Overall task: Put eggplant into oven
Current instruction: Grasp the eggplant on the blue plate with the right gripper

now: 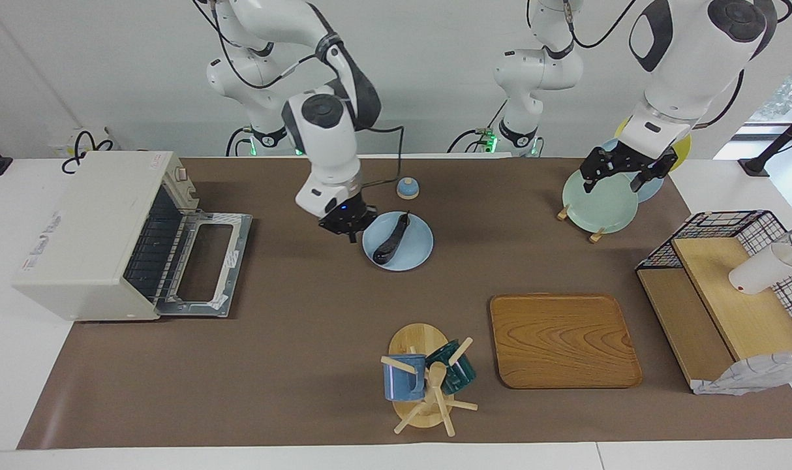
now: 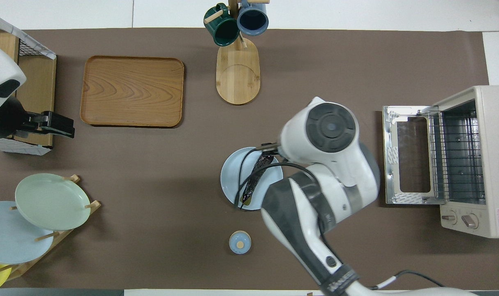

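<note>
The dark purple eggplant (image 1: 394, 239) (image 2: 252, 181) lies on a light blue plate (image 1: 419, 250) (image 2: 229, 176) in the middle of the table. My right gripper (image 1: 350, 232) hangs low at the plate's rim on the oven's side, shut, apart from the eggplant. In the overhead view the right arm's wrist hides this gripper and part of the plate. The off-white oven (image 1: 86, 232) (image 2: 479, 160) stands at the right arm's end of the table, its door (image 1: 203, 264) (image 2: 405, 160) folded down flat and the wire rack showing inside. My left gripper (image 1: 611, 183) (image 2: 64, 127) waits open near the wooden shelf.
A small blue knobbed lid (image 1: 407, 188) sits nearer to the robots than the plate. A wooden tray (image 1: 564, 339), a mug tree with two mugs (image 1: 428, 378), a plate rack with a green plate (image 1: 598, 202) and a wire-sided wooden shelf (image 1: 729, 294) holding a white cup (image 1: 761, 269) are also on the table.
</note>
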Tool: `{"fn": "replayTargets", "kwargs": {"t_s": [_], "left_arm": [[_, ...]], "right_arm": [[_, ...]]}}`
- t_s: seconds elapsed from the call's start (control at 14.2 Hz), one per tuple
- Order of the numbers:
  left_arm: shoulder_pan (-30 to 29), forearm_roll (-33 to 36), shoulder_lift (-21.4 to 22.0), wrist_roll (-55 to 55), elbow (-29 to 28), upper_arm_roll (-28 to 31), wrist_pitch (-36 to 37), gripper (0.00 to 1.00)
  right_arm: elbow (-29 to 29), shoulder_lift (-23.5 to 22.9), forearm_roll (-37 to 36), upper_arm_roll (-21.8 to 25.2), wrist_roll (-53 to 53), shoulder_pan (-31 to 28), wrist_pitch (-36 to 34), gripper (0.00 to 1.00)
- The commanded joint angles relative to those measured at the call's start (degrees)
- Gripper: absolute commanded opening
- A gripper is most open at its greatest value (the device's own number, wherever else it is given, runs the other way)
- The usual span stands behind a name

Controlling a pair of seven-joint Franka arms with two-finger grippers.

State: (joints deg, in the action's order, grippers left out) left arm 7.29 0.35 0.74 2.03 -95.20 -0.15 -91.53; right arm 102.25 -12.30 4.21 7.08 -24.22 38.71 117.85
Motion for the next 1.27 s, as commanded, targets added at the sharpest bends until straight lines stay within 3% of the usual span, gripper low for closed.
{"fn": "replayTargets", "kwargs": {"t_s": [0.0,0.14,0.21,0.49,1.2], "left_arm": [[0.18,-1.56,1.2,-0.09,-2.1,0.23,-1.81,1.0],[0.18,-2.28,1.2,0.17,-2.01,0.24,-1.99,1.0],[0.18,-2.28,1.2,0.08,-2.1,0.24,-2.07,1.0],[0.35,-2.28,1.29,-0.09,-2.01,0.41,-1.72,1.0],[0.26,-1.58,0.76,0.35,-1.4,0.41,-0.76,1.0]], "right_arm": [[-20.12,-15.35,-1.65,0.39,-7.74,4.25,-7.27,0.15],[-22.18,-19.41,-4.1,0.39,-11.27,9.33,-4.58,0.33],[-20.79,-19.52,-5.16,0.39,-11.64,10.58,-0.82,0.34],[-4.9,-15.49,-5.88,0.39,-11.73,14.09,13.87,0.36],[-3.39,-14.07,-7.63,0.39,-13.3,14.81,8.79,0.35]]}}
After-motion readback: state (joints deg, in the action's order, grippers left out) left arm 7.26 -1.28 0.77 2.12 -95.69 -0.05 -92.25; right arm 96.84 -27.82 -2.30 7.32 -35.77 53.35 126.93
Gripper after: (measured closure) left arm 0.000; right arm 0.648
